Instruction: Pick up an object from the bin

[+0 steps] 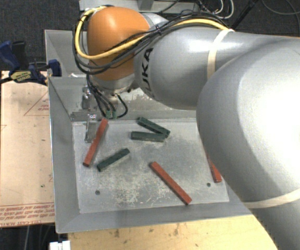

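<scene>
My gripper point(92, 129) hangs low at the bin's back left corner, under the arm's orange cover. Its lower end stands right beside the upper end of a red stick point(95, 145) that lies slanted on the bin floor. Whether it touches the stick I cannot tell. A dark green stick point(113, 159) lies just right of the red stick's lower end.
Two more dark green sticks point(151, 130) lie close together mid-bin. A long red stick point(170, 182) lies toward the front, and another red stick point(214, 172) is partly hidden by the arm at the right. The arm covers the bin's right side.
</scene>
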Action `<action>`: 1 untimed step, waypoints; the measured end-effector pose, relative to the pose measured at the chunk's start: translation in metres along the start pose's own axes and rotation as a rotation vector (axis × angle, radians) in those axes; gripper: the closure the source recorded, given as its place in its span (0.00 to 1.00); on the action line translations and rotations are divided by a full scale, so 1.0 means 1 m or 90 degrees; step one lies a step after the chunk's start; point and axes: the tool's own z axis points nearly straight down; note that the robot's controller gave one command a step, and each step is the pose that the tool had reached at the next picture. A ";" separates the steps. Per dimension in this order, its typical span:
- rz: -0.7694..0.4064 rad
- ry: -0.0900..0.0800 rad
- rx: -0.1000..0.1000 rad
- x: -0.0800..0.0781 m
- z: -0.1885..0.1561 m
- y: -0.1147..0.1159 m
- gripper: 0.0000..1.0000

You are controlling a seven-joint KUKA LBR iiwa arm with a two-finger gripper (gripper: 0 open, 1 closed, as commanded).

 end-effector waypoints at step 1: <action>0.000 0.000 0.000 0.000 0.000 0.000 0.00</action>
